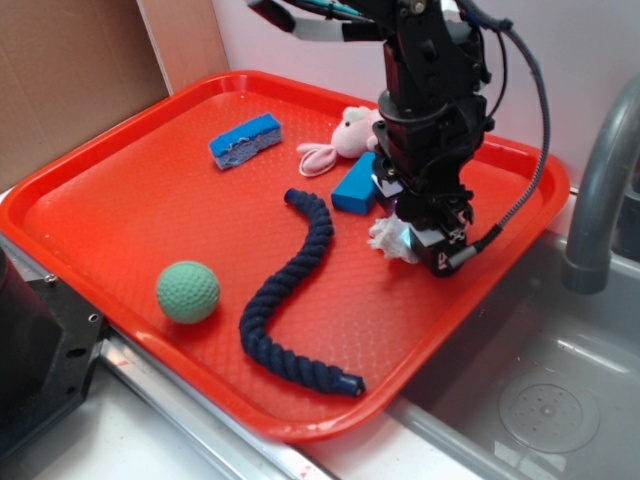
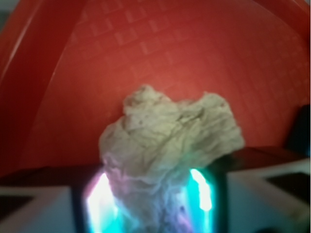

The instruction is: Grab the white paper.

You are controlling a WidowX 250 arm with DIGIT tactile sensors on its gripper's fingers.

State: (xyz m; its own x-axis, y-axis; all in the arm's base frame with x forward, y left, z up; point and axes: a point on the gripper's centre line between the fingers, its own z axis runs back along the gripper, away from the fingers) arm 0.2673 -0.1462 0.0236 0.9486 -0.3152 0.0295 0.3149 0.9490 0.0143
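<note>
My exterior view is evenly lit and sharp, with soft shadows under objects on the red tray. My wrist view is soft and blurred throughout; cyan and pink glow flares at the bottom beside the white paper, washing out detail.

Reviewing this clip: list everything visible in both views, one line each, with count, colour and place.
tray: 1, red, fills the counter beside the sink.
white paper: 1, off-white crumpled wad, right side of the tray, between the gripper's fingers.
green ball: 1, green, front left of the tray.
rope: 1, dark blue, curving across the tray's middle.
sponge: 1, blue, back of the tray.
block: 1, blue, next to the arm.
plush toy: 1, pink, back of the tray.
sink: 1, grey, right.
faucet: 1, grey, far right.
gripper: 1, black, lowered over the paper; closure unclear.
</note>
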